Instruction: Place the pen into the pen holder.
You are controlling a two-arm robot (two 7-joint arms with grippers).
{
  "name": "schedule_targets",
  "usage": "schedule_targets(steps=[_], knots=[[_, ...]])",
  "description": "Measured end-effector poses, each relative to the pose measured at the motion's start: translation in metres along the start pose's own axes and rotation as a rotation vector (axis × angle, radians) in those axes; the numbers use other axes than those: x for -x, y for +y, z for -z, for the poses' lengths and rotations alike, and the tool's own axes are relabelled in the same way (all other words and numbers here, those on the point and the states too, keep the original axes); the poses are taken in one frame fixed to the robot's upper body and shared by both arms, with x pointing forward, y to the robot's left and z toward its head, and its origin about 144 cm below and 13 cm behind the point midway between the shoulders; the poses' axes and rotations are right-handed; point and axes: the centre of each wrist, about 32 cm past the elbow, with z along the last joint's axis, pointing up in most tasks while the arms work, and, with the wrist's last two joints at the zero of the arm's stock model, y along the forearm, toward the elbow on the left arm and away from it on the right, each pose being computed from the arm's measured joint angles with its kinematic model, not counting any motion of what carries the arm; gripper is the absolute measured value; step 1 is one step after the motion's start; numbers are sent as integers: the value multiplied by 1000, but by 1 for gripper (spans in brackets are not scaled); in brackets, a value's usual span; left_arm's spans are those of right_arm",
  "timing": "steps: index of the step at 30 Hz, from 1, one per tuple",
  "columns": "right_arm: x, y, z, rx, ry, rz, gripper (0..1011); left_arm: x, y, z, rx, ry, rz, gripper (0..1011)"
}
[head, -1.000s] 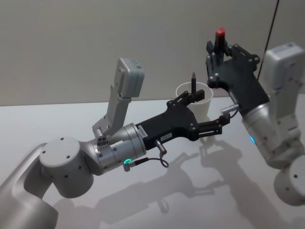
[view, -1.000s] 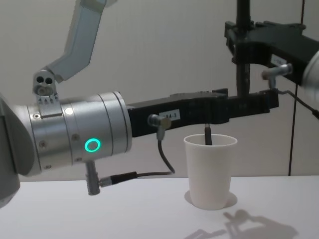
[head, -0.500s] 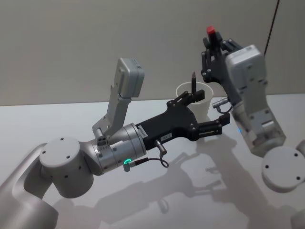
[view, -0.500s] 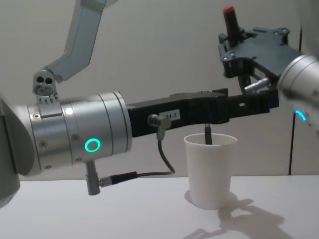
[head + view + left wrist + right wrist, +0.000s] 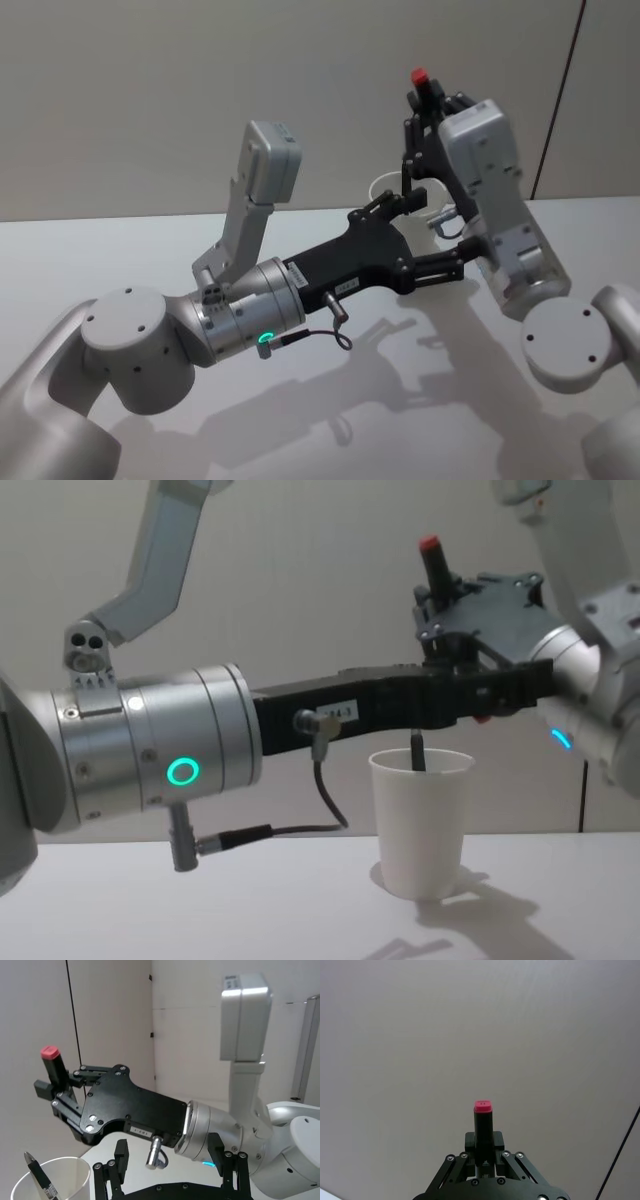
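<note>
Right gripper [image 5: 436,585] sits above the white paper cup [image 5: 422,825], fingers clamped on an upright red-capped marker [image 5: 433,568]; left gripper [image 5: 170,1182] hovers beside the cup with fingers spread, holding nothing; a dark pen [image 5: 417,751] stands inside the cup on the table [image 5: 250,900].

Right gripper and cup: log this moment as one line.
right gripper: shut on red-capped pen, above cup | left gripper: open beside paper cup | cup: holds one dark pen
</note>
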Motion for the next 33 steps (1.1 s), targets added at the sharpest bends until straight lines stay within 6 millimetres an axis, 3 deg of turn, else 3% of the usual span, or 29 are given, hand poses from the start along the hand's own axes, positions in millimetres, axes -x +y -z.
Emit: schedule_targets(steps=[24, 33], knots=[[14, 13, 8, 44, 174, -44, 202, 0, 0, 0, 1, 0, 1, 1001], [15, 15, 9, 55, 213, -46, 423, 0, 0, 0, -1, 1, 0, 1001]])
